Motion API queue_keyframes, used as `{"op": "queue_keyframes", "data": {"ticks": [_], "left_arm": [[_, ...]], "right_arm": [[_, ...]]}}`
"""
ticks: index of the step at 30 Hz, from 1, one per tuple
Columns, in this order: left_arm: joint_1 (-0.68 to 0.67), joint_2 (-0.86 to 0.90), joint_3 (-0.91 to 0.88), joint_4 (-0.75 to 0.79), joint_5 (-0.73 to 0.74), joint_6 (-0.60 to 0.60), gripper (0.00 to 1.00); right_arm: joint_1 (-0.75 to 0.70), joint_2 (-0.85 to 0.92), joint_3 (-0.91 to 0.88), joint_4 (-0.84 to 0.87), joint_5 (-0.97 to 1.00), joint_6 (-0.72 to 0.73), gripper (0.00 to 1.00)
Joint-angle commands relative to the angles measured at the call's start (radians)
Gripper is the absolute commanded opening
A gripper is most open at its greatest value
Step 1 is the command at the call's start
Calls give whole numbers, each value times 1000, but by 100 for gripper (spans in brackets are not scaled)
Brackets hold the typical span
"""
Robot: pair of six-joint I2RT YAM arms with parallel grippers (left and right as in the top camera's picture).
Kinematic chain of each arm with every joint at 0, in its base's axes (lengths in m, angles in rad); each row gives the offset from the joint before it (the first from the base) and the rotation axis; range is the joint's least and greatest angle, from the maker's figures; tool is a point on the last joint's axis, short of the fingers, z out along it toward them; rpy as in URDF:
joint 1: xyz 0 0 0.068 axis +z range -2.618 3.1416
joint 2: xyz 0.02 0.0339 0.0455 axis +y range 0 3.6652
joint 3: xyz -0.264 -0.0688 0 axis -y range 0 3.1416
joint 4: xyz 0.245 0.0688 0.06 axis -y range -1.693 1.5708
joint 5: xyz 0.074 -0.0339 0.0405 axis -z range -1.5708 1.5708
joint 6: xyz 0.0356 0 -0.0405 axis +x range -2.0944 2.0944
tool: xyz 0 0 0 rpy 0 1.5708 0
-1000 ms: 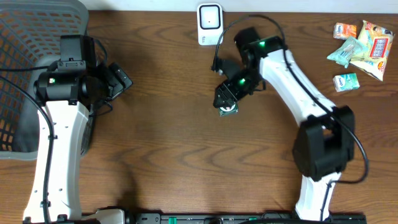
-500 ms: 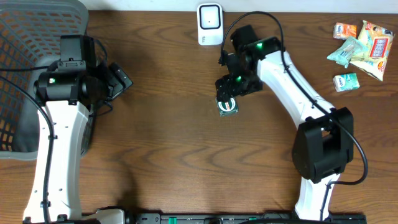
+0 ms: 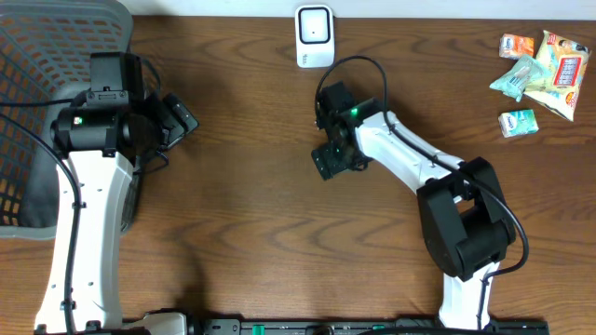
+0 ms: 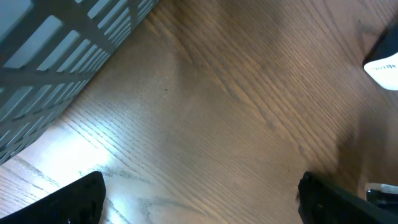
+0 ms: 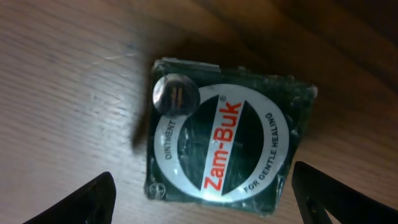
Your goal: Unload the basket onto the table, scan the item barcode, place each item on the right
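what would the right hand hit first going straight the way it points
Likely the ointment box, lying on the table right below the right hand, between its open fingers.

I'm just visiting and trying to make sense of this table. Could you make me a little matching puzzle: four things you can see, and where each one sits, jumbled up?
Things:
1. Zam-Buk box
2. white scanner
3. grey basket
4. snack packets

Places:
A. far right corner of the table
B. left end of the table
C. flat on the wood, between the open fingers of the right gripper
D. middle of the far edge

Pairs: 1-C, 2-D, 3-B, 4-A.
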Motion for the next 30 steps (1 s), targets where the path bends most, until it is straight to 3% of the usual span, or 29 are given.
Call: {"op": "queue_keyframes", "data": {"ticks": [1,11,23,30], "left_arm": [[5,1,-1,0,-13,-1,98],[5,1,-2,0,-13,-1,98],[5,1,-2,0,-13,-1,98],[5,1,-2,0,-13,-1,98]], "right_arm": [[1,11,-29,41,44,19,85],[1,11,-96,135,25,56,77],[-1,10,-85,93,9,71,52],[-43,9,-13,-3,-140,28,52]]}}
